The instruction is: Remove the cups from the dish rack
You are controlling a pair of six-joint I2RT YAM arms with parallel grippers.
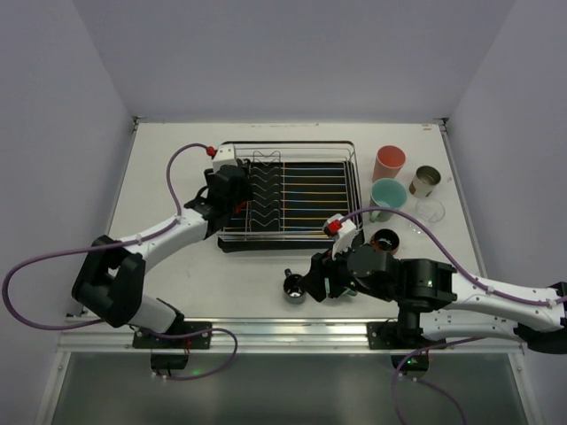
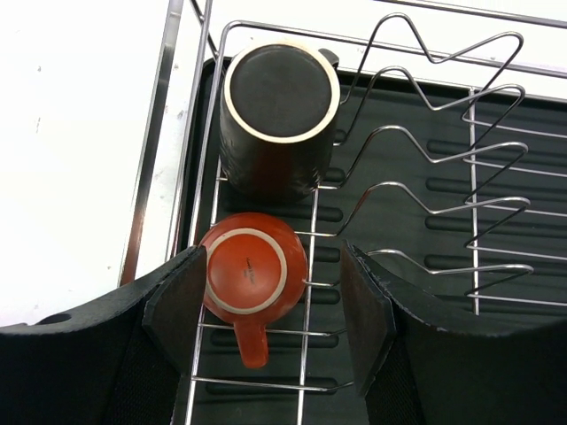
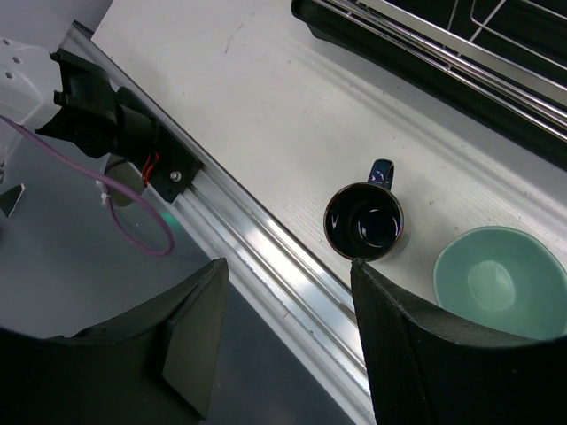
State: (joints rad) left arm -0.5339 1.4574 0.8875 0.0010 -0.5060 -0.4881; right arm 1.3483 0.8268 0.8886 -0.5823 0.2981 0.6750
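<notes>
My left gripper (image 2: pixel 273 292) hangs unclenched over the dish rack's (image 2: pixel 523 159) left end. Its 2 matte black pads (image 2: pixel 177 305) flank an upturned glossy orange cup (image 2: pixel 252 270): the 9 o'clock pad sits just beside its round wall, the 3 o'clock pad stands apart. The cup's handle points to 6 o'clock. At its 12 o'clock stands an inverted black mug (image 2: pixel 279 97) with a cream foot ring. Both rest on thin silver wires above the ribbed black tray.

My right gripper (image 3: pixel 283 328) is spread and empty over the white table's (image 3: pixel 266 106) near edge, by a glossy dark mug (image 3: pixel 363 221) and a mint-green cup (image 3: pixel 492 279), both upright. At 3 o'clock of the rack stand a pink tumbler (image 1: pixel 389 163), a metal cup (image 1: pixel 426 181) and a clear glass (image 1: pixel 430 211).
</notes>
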